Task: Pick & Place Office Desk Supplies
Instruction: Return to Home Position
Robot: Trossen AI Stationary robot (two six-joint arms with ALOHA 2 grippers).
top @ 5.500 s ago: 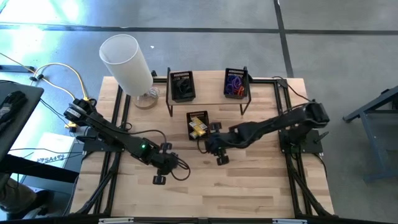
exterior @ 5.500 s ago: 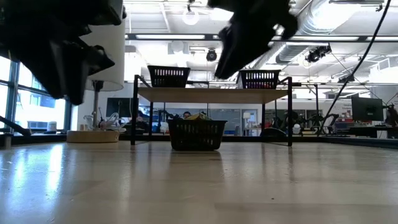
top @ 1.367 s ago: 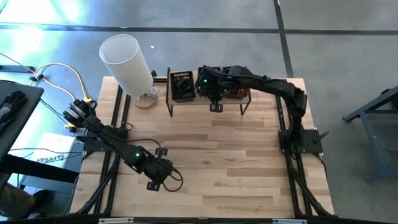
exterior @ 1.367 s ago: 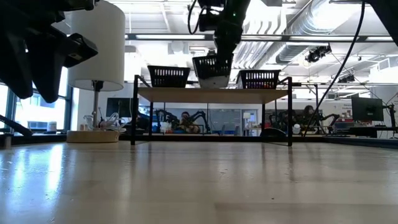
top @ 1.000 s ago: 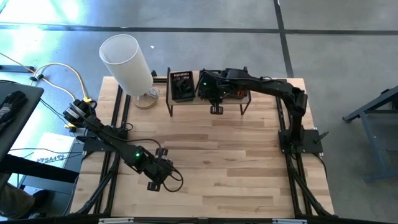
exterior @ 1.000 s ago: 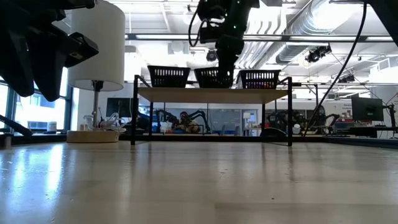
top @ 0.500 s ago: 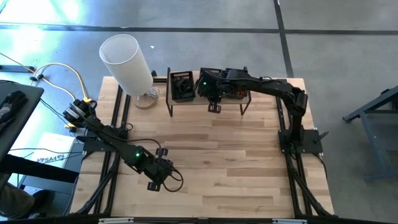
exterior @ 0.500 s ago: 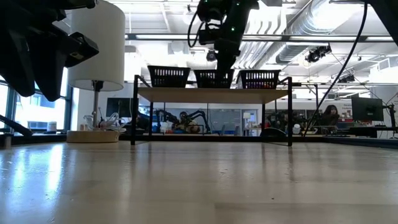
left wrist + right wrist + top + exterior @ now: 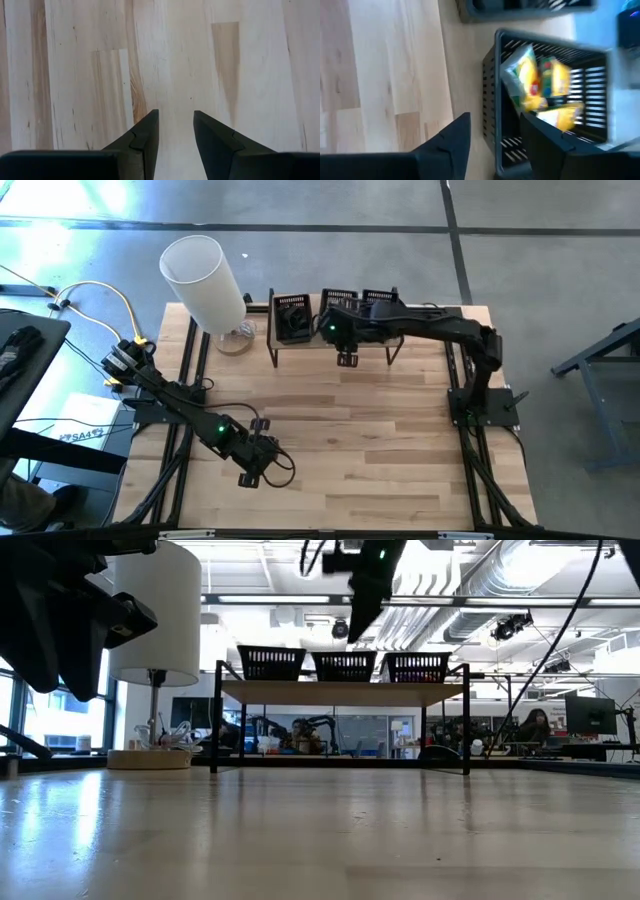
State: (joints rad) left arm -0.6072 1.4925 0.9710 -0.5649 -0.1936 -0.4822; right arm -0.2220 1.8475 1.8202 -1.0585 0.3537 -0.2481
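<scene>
Three black mesh baskets stand side by side on a raised wooden shelf with black legs (image 9: 345,690) at the table's far edge. The middle basket (image 9: 344,665) holds yellow and white packets (image 9: 540,85). The right basket (image 9: 380,302) holds purple and red-orange bands, and the left basket (image 9: 293,318) holds dark pieces. My right gripper (image 9: 495,116) hangs open above the middle basket's near wall (image 9: 490,120) and touches nothing. My left gripper (image 9: 175,114) is open over bare wood near the table's front left (image 9: 252,472).
A tall white cylinder (image 9: 205,275) on a round base stands at the table's far left corner, next to the shelf. Black frame rails (image 9: 190,360) run along the table's left and right sides. People and desks show in the room behind the table.
My right gripper has opened and let go of the middle basket, which stays standing on the shelf between the other two. The gripper has then risen above it and drawn back a little toward the table's near edge.
</scene>
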